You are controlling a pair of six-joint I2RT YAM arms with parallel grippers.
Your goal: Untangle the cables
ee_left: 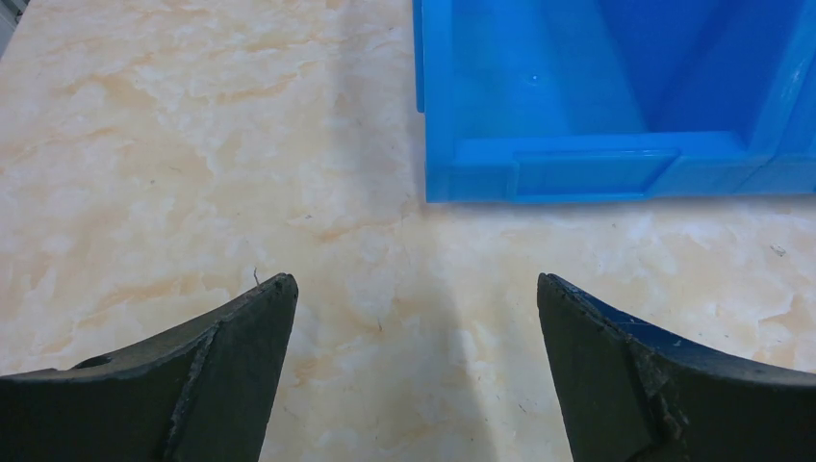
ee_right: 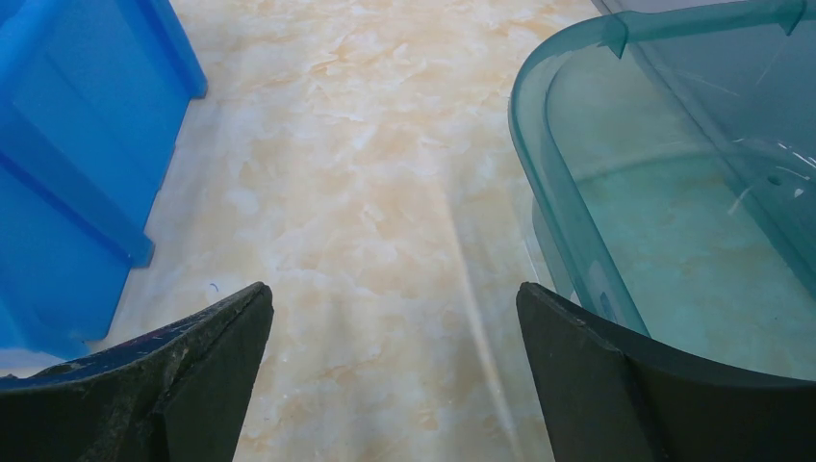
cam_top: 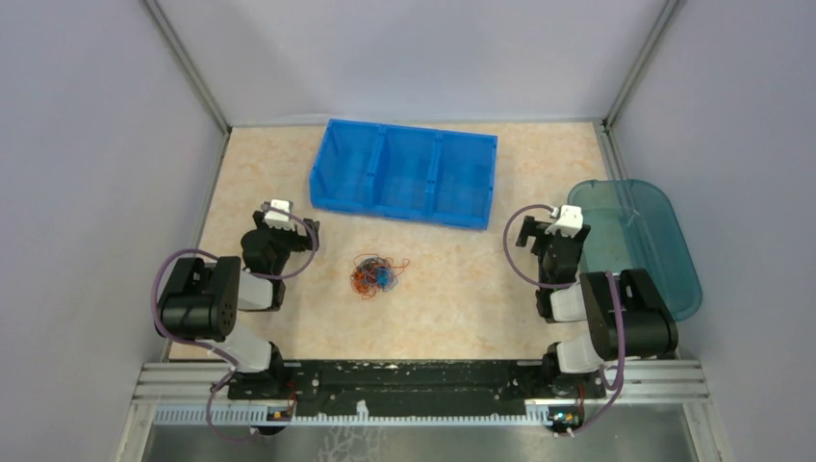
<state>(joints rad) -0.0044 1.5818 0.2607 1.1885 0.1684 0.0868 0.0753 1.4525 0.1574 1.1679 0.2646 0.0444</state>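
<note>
Mid-table, nothing touching them: cables (cam_top: 376,275), one small knot of red/orange, blue & dark strands, a few loops spilling at the edges. Not yet pulled apart. Sitting in the open middle, prob. so both arms can reach in, one from each side. Absent from both wrist views, so outside either claw's line of sight.

Well apart from left gripper (ee_left: 414,289): off to its right & a bit nearer the bases in top view. Jaws spread wide, nothing held. Ahead, only bare tabletop (ee_left: 192,144) & a corner of the blue 3-compartment bin (ee_left: 577,164).

Further still from right gripper (ee_right: 395,294), off to its left. Likewise wide open & empty, aimed at bare table btwn bin & teal translucent tub (ee_right: 535,144).

Bin just beyond the clump, tub at the right edge: likely drop spots for freed strands. Compartments look empty, though too small in top view to be sure.
</note>
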